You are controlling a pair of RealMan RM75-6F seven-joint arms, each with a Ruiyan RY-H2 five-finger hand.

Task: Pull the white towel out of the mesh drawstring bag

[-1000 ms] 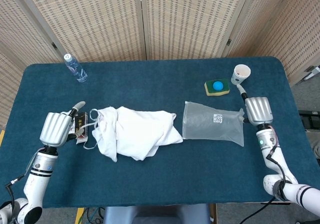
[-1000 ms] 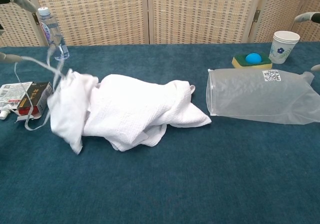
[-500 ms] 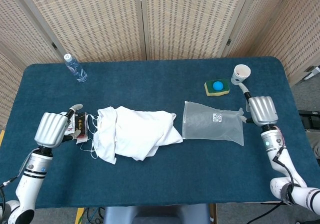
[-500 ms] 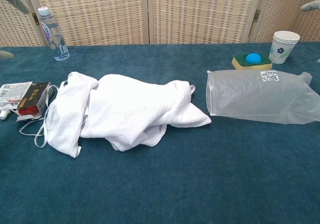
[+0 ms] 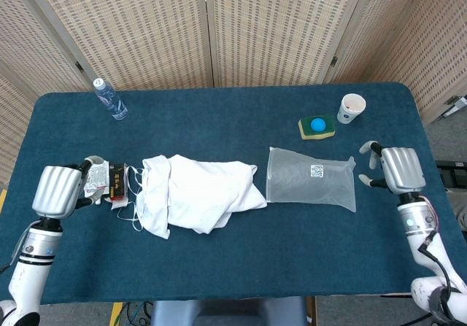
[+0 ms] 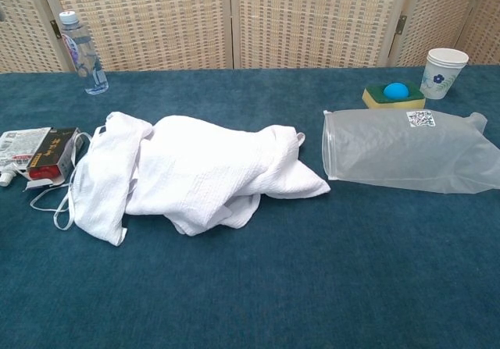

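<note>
The white towel (image 5: 211,187) (image 6: 219,165) lies crumpled on the blue table, left of the middle. Its left end meets the white mesh drawstring bag (image 5: 149,195) (image 6: 98,181), whose thin cords (image 6: 58,208) trail loose on the cloth. How much of the towel is still inside the bag cannot be told. My left hand (image 5: 57,189) hovers near the table's left edge, apart from the cords, holding nothing. My right hand (image 5: 398,169) is at the right edge with fingers spread, holding nothing. Neither hand shows in the chest view.
A translucent plastic pouch (image 5: 311,179) (image 6: 406,150) lies right of the towel. A dark packet and a sachet (image 5: 109,180) (image 6: 47,152) sit beside the bag's cords. At the back stand a water bottle (image 5: 110,98), a sponge with a blue ball (image 5: 316,126) and a paper cup (image 5: 352,108).
My left hand let go of the bag's cords, which dropped onto the table, and drew back to the left. My right hand moved off the pouch's end toward the right edge.
</note>
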